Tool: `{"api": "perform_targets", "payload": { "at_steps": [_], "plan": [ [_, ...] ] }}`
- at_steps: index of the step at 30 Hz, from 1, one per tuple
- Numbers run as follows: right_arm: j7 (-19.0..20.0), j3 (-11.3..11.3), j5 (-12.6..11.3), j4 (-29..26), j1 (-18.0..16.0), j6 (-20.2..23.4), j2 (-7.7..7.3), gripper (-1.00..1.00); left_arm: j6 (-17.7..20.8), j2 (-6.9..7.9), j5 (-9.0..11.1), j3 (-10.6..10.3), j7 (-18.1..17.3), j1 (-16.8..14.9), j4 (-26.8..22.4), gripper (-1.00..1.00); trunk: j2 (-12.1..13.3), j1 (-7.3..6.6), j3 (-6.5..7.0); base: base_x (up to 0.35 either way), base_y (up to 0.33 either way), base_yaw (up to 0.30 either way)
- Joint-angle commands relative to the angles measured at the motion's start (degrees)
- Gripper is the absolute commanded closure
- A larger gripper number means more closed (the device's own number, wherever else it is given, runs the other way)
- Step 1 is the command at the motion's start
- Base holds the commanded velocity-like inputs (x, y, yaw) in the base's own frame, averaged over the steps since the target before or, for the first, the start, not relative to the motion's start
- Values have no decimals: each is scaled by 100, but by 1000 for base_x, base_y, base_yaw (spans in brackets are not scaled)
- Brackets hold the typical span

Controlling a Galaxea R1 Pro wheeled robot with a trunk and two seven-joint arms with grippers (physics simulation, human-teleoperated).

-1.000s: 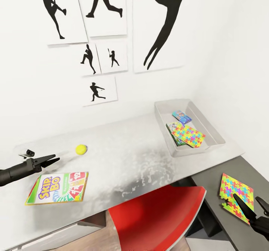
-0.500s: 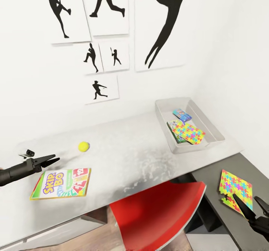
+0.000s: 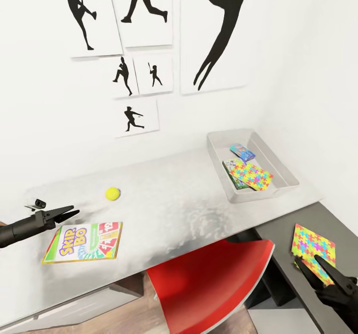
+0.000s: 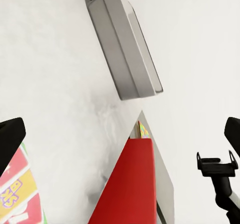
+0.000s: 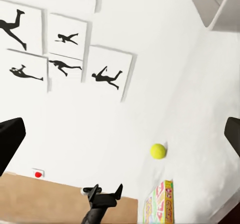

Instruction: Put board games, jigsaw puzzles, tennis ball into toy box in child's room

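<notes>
The SKIP-BO board game [image 3: 82, 242] lies flat near the table's front left. My left gripper [image 3: 66, 213] hovers open just above its far left corner. The tennis ball [image 3: 112, 193] rests behind it on the pale table top [image 3: 169, 200]. At the back right the grey toy box [image 3: 287, 181] holds a blue board game [image 3: 242, 152], a green-edged one [image 3: 229, 167] and a jigsaw puzzle [image 3: 251, 176]. The other jigsaw puzzle [image 3: 313, 244] lies on the dark lower section. My right gripper [image 3: 307, 260] is open over the near edge of that puzzle.
A red chair [image 3: 209, 284] is tucked under the table's front between my arms. The wall with black silhouette posters [image 3: 141, 11] rises directly behind the table. The right wrist view looks across to the ball [image 5: 158, 151] and the SKIP-BO box [image 5: 161, 204].
The camera has drifted slightly. My right gripper has shifted left along the near edge of the puzzle on the dark section. The left arm has kept its place.
</notes>
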Motion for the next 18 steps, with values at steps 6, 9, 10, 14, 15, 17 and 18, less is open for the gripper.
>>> {"api": "perform_targets", "payload": {
  "at_steps": [6, 9, 10, 14, 15, 17, 18],
  "plan": [
    [-258, 179, -25, -5, -254, 31, 1, -100, 61, 3, -8, 1, -22, -3, 0, -100, -10, 3, -8, -2, 1, 0],
    [-542, 281, -25, -5, -420, 33, 0, -100, 61, 5, -8, 1, -22, -3, 0, -100, -10, 3, -8, 0, 0, 0],
    [-652, 320, -25, -6, -482, 33, -1, -100, 61, 6, -9, 1, -22, -3, 0, -100, -10, 3, -8, 0, 0, 0],
    [-1079, 494, -28, -6, -784, 49, -3, -100, 61, 6, -9, 2, -22, -3, -2, -100, -10, 3, -8, 0, 0, 0],
    [-1264, 584, -30, -6, -963, 68, -4, -100, 61, 8, -9, 2, -22, -3, -1, -100, -10, 3, -8, 0, 0, 0],
    [-1433, 682, -31, -6, -1150, 82, -5, -100, 61, 9, -9, 2, -22, -1, -1, -100, -10, 3, -8, 0, 0, 0],
    [-1516, 736, -32, -6, -1247, 88, -5, -100, 61, 9, -9, 2, -22, -1, -1, -100, -10, 3, -8, 0, 0, 0]
  ]
}}
